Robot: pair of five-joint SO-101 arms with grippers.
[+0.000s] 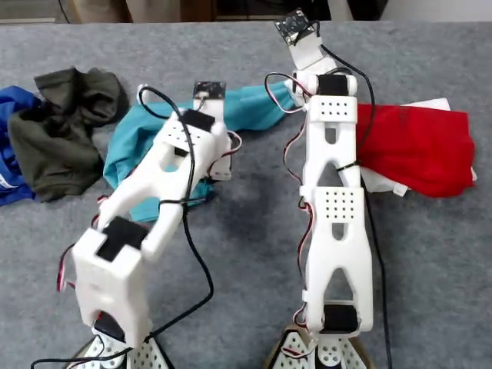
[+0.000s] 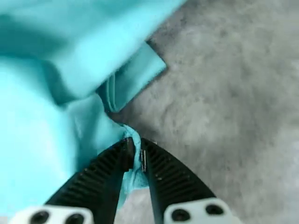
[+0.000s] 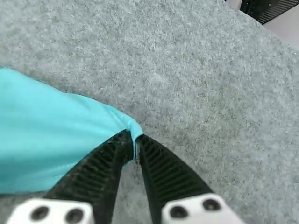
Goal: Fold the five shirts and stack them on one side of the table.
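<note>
Two grippers: both clamped on the teal shirt point(image 1: 254, 108), one at each of two separate spots.
Left gripper point(image 2: 134, 156): black ribbed fingers point(image 2: 110, 168) nearly pressed together, a thin fold of teal cloth nipped between the tips.
Cloth at left fingers: shirt edge bunched up into the tips, grey table point(image 2: 224, 93) bare just beside; a folded flap of the same shirt lying just beyond the tips.
Right gripper point(image 3: 135, 144): fingers point(image 3: 105, 161) closed on a corner tip of the teal shirt point(image 3: 46, 130), only the very point caught.
Cloth at right fingers: body of the shirt spread to one side of the tips, table on the other.
Teal shirt, high view: centre-left, stretched from under the left arm point(image 1: 154, 184) toward the far end of the right arm point(image 1: 334, 200).
Red shirt point(image 1: 419, 150): right side, flattened, on top of a white shirt point(image 1: 380, 182).
Olive shirt point(image 1: 65, 131): far left, crumpled.
Blue shirt point(image 1: 11, 165): at the left edge, partly under the olive one.
</note>
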